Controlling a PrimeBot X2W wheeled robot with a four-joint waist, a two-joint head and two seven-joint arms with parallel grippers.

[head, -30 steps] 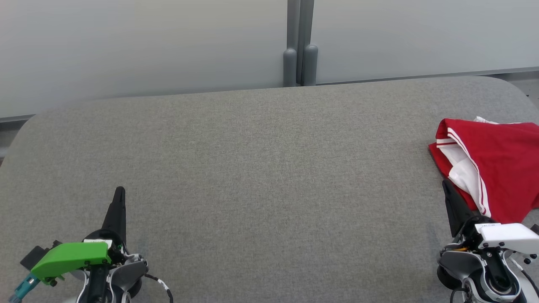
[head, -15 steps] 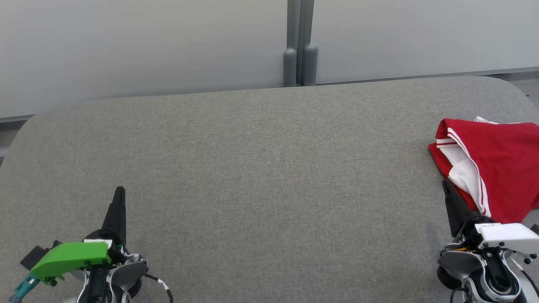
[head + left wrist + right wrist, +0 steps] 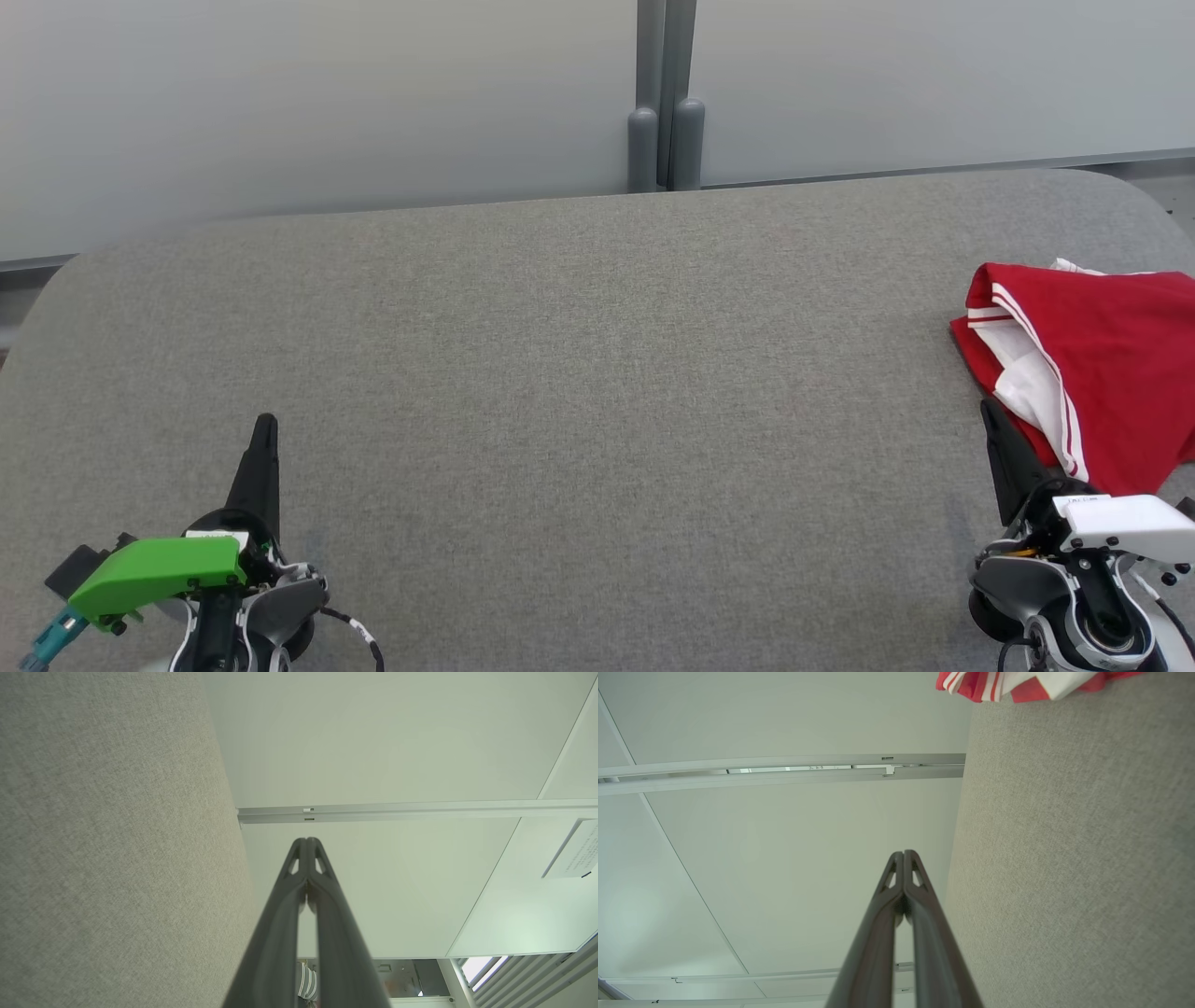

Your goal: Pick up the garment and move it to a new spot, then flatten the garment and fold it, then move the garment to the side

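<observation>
The red garment (image 3: 1111,373), white-striped with a white panel, lies loosely folded at the table's (image 3: 597,373) right edge, the right gripper (image 3: 988,411) closed and empty just beside its near corner, the left gripper (image 3: 266,427) closed, empty, well apart.

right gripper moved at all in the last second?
No. The right gripper holds the same spot beside the red garment; the grey post hasn't shifted either, so the camera held too.
</observation>
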